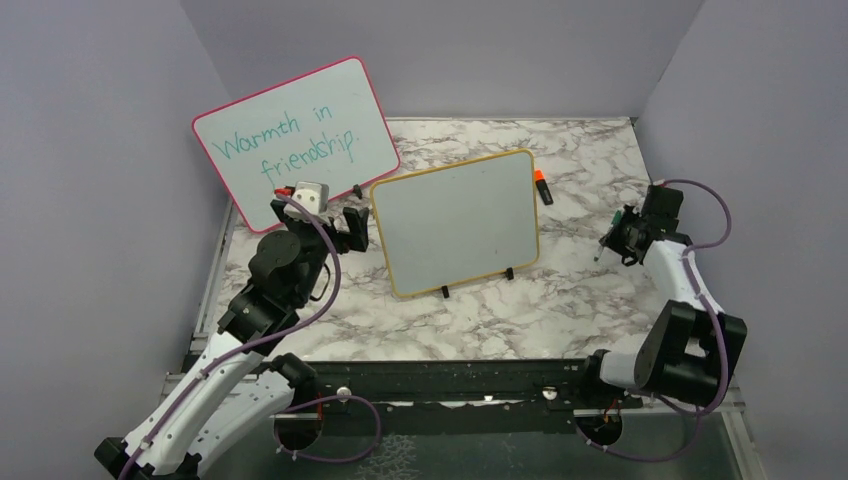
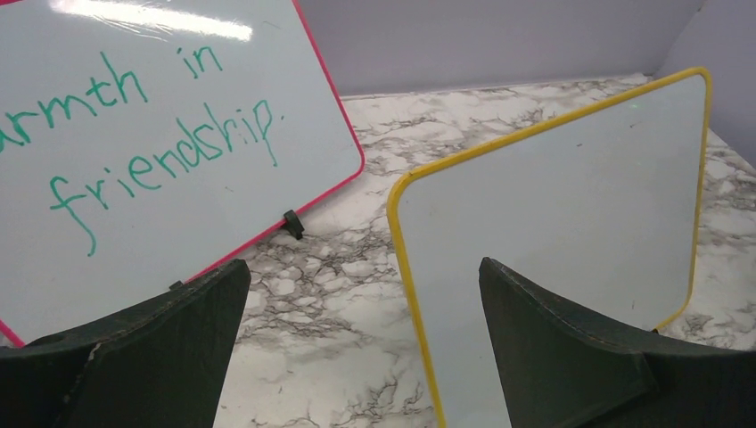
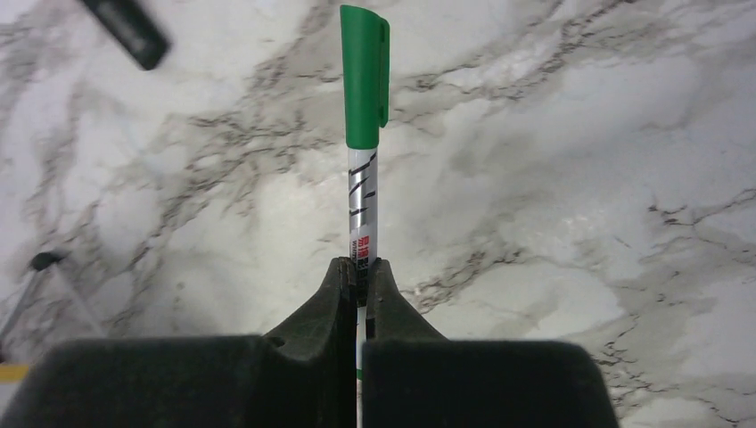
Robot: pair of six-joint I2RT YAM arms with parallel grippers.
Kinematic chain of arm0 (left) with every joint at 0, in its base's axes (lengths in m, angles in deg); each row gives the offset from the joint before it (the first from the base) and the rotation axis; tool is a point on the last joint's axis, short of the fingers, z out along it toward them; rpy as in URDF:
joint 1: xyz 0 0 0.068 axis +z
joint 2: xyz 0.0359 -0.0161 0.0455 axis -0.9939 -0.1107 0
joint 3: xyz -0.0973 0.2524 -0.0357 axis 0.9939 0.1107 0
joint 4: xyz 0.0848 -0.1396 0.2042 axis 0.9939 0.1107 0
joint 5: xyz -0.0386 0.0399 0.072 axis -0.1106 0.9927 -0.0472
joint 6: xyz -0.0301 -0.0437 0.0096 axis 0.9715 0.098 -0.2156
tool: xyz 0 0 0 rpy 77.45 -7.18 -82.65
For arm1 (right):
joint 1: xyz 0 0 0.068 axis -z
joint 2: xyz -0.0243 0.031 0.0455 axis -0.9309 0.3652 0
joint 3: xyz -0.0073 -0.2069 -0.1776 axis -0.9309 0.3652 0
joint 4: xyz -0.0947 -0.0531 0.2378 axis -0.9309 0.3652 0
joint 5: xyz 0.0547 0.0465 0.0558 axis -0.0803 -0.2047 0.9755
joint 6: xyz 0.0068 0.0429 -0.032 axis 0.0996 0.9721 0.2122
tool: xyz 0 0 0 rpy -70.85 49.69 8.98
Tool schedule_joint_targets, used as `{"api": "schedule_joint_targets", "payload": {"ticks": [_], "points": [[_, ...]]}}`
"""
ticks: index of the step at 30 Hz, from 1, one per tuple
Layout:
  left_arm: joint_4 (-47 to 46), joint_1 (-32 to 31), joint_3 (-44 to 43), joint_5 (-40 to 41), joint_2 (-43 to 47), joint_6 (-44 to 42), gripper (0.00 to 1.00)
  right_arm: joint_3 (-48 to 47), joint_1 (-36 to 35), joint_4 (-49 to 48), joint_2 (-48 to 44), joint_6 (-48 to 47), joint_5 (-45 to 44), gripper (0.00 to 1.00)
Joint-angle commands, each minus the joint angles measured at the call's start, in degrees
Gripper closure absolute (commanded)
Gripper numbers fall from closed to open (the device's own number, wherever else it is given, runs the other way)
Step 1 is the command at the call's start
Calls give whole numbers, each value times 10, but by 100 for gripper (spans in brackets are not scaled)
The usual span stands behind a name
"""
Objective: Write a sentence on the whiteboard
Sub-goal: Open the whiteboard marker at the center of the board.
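The yellow-framed whiteboard (image 1: pixel 457 222) stands on small black feet at the table's middle, and its face is blank. It also shows in the left wrist view (image 2: pixel 571 223). No sentence shows on it. My left gripper (image 1: pixel 352 226) is open and empty, just left of the board's left edge; its fingers (image 2: pixel 160 348) straddle the yellow frame's edge in the left wrist view. My right gripper (image 1: pixel 618 240) is at the right side of the table, shut on a green-capped marker (image 3: pixel 364 134) whose cap is on and points away from the jaws.
A larger pink-framed whiteboard (image 1: pixel 295 140) reading "Warmth in friendship" leans at the back left, also in the left wrist view (image 2: pixel 160 152). A black marker with an orange end (image 1: pixel 542 186) lies behind the yellow board's right corner. Grey walls enclose the marble table (image 1: pixel 560 310).
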Motion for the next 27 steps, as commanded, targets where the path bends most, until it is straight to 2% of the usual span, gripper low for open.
{"api": "schedule_joint_targets", "payload": {"ticks": [1, 8, 15, 20, 27], "points": [[11, -2, -23, -69, -9, -16, 1, 10, -18, 11, -70, -1, 93, 100], [29, -2, -46, -124, -14, -31, 1, -45, -76, 92, -160, -23, 155, 100], [90, -2, -111, -187, -68, 43, 1, -135, -160, 174, -171, -78, 194, 99], [113, -2, -134, -205, -94, 98, 1, -179, -236, 201, -165, -114, 179, 99], [113, -2, -134, -249, -121, 223, 1, -208, -303, 195, -158, -144, 222, 100]]}}
